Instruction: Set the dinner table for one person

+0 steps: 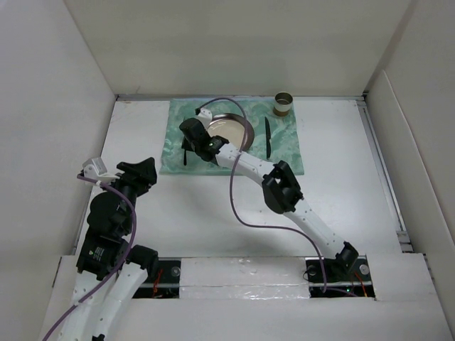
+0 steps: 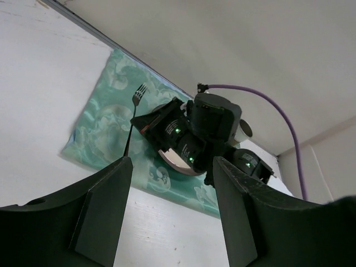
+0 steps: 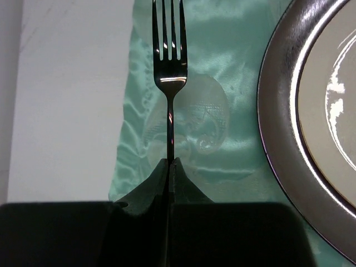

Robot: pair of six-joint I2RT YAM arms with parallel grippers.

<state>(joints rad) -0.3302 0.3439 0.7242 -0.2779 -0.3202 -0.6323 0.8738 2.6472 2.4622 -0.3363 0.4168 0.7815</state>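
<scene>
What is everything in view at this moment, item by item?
table: 1, white, under everything
placemat: 1, green marbled, far middle of the table
plate: 1, silver-grey, middle of the placemat
knife: 1, dark, on the placemat right of the plate
cup: 1, brownish-gold, placemat's far right corner
fork: 1, dark metal, over the placemat left of the plate
right pincer: 1, black, shut on the fork
left pincer: 1, black, open, near left, holding nothing
</scene>
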